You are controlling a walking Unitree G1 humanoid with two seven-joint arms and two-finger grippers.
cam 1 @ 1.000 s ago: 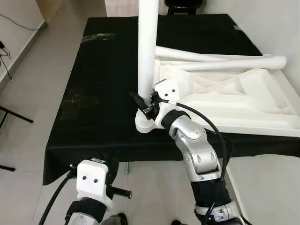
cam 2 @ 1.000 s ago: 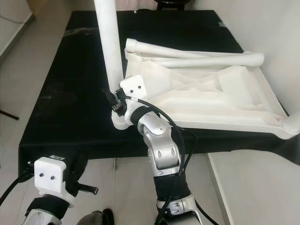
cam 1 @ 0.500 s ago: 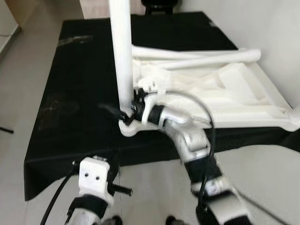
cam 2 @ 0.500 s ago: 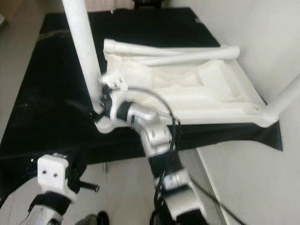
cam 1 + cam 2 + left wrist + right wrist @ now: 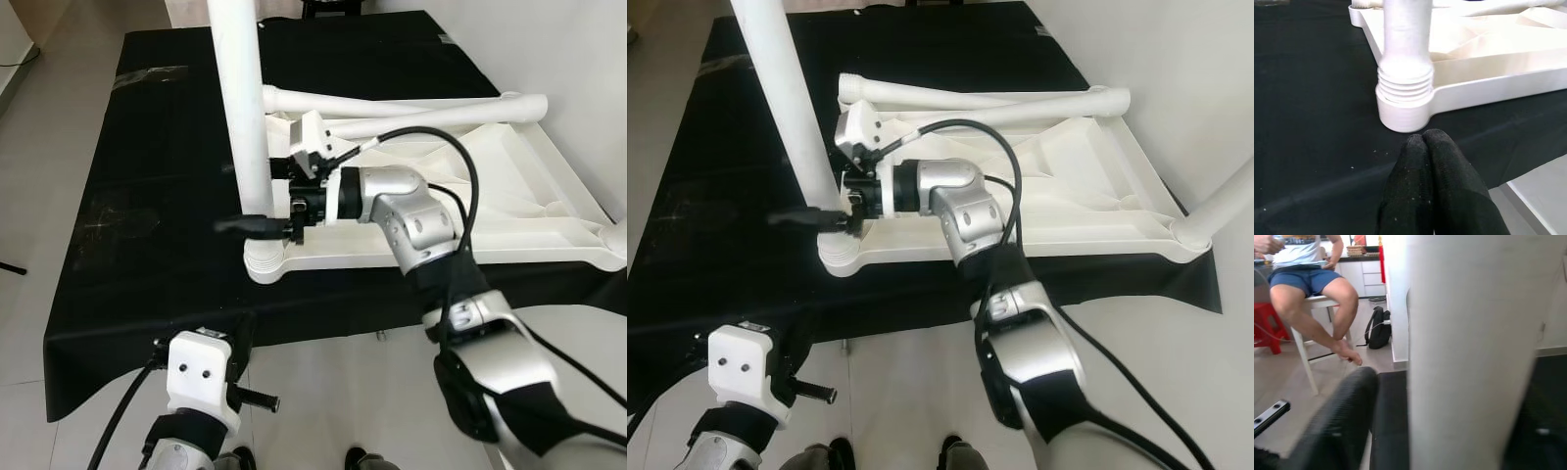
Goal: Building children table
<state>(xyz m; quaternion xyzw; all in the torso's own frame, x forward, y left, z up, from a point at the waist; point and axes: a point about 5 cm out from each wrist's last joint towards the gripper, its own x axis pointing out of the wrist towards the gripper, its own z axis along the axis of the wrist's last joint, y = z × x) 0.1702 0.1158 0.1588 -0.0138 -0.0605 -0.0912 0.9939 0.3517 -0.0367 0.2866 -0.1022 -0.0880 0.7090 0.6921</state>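
leg (image 5: 240, 108): smooth white plastic, faint sheen, ribbed thread at foot | tabletop (image 5: 509, 186): same white plastic, matt | cloth (image 5: 167, 147): black fabric, matt, dusty | right arm (image 5: 407, 211): brushed silver metal | left fingers (image 5: 1432, 196): black, grainy rubbery finish | floor (image 5: 39, 196): pale glossy tile

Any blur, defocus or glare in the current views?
Eye views: mostly sharp, but the right gripper's black finger is blurred; evenly lit; the white leg is bright, with little surface detail. Left wrist view: the left gripper is soft, the leg's threads crisp. Right wrist view: the leg and black finger are badly defocused.
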